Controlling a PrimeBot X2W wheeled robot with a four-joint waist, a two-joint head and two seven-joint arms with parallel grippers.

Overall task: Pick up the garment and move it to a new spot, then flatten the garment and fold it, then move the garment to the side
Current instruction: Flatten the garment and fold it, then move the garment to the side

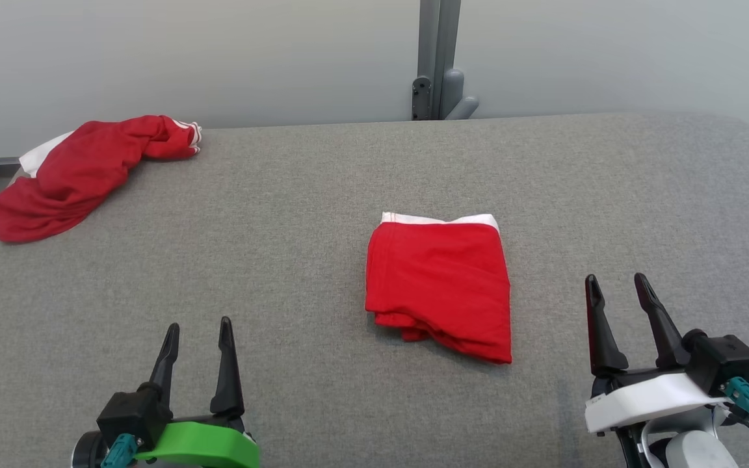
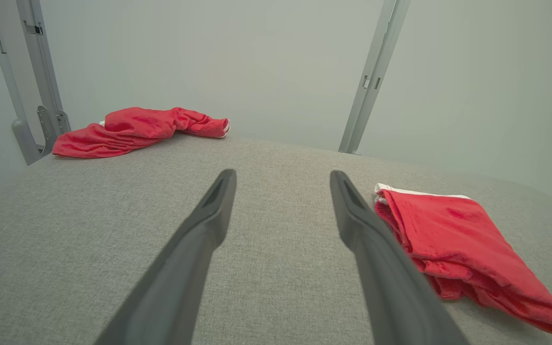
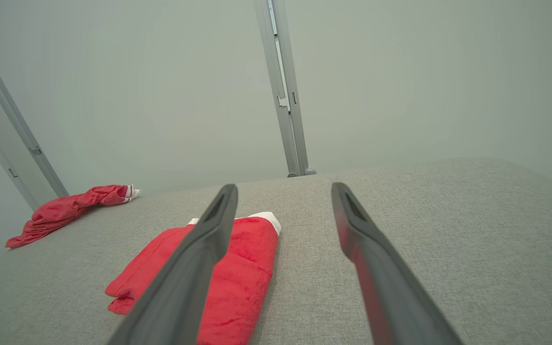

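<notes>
Item: folded garment, red with a white band along its far edge, a compact rectangle of several layers.
Location: middle of the grey padded table, a little toward the robot's right; it lies flat and nothing touches it.
Second item: crumpled garment, also red and white, heaped at the far left corner, well apart from the first.
Left gripper: fingers spread wide, empty, near the front edge, well to the left of the folded piece.
Right gripper: fingers spread wide, empty, near the folded piece on its right (the closer of the two).
Step in hand: folding looks finished; moving the piece to the side remains.
Next move calls for: a low approach to one edge, a pinch through all layers so the stack does not fall open, then a level carry or slide sideways.
</notes>
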